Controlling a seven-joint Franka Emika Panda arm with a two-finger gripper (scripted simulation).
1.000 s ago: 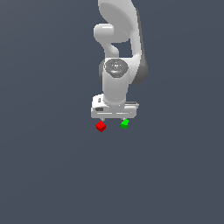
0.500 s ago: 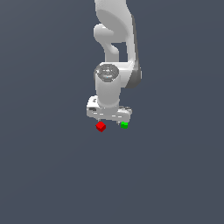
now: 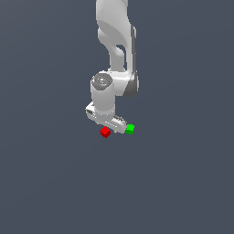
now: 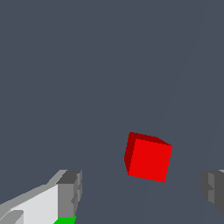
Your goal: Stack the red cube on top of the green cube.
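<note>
The red cube (image 3: 105, 132) lies on the dark grey floor, with the green cube (image 3: 130, 129) a short way off to the exterior view's right, the two apart. My white gripper (image 3: 109, 124) hangs just above the red cube, its hand slanted. In the wrist view the red cube (image 4: 148, 158) sits between my two spread grey fingertips (image 4: 70, 188), not touching either. The gripper (image 4: 142, 190) is open and empty. A sliver of the green cube (image 4: 65, 220) shows beside one finger.
The floor (image 3: 183, 183) is a plain dark grey surface with nothing else on it. The white arm (image 3: 116, 45) rises straight behind the cubes.
The hand has shifted toward the exterior view's left, turned about its axis and dropped slightly, now over the red cube. Both cubes stay in place.
</note>
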